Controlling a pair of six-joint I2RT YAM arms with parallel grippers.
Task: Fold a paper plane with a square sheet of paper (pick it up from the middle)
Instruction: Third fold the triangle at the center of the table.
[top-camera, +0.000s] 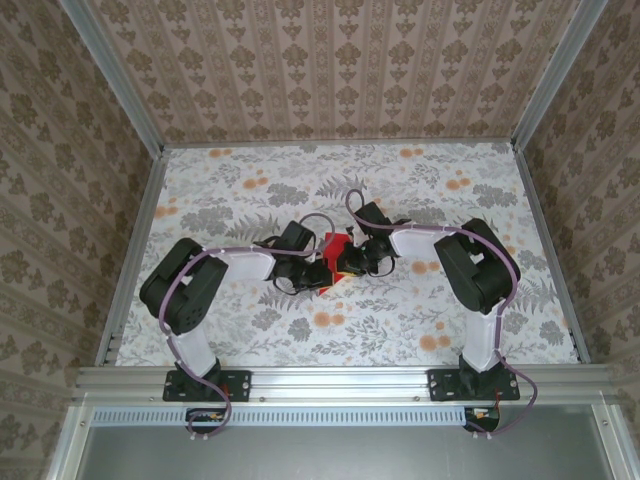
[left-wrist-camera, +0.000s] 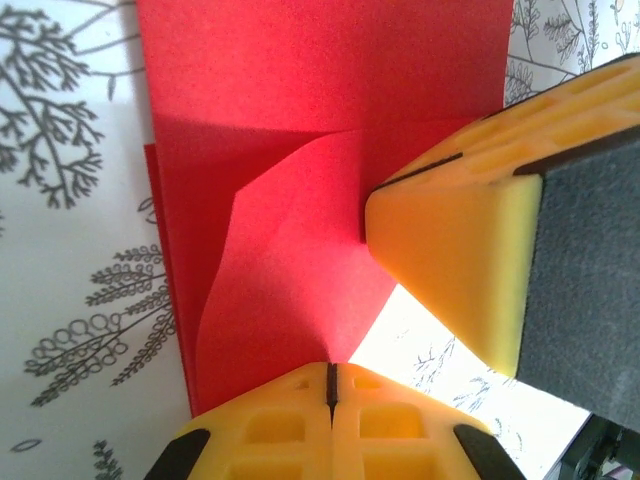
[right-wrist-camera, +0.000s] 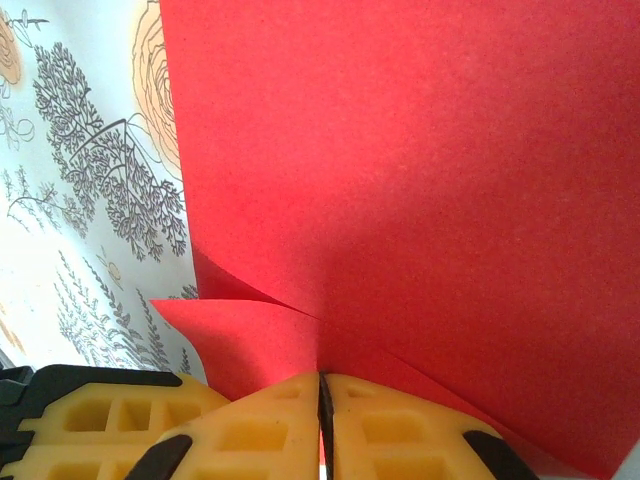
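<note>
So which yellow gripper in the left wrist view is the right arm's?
The large one at the right edge: the right gripper, tip on the square sheet of paper. The left gripper sits bottom centre.

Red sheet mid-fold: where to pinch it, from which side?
Likely the lifted flap edge of the red sheet, slanting down from the side: it curls off the table, the rest lies flat. The left tool grips an edge so; the right tool is still part open.
</note>
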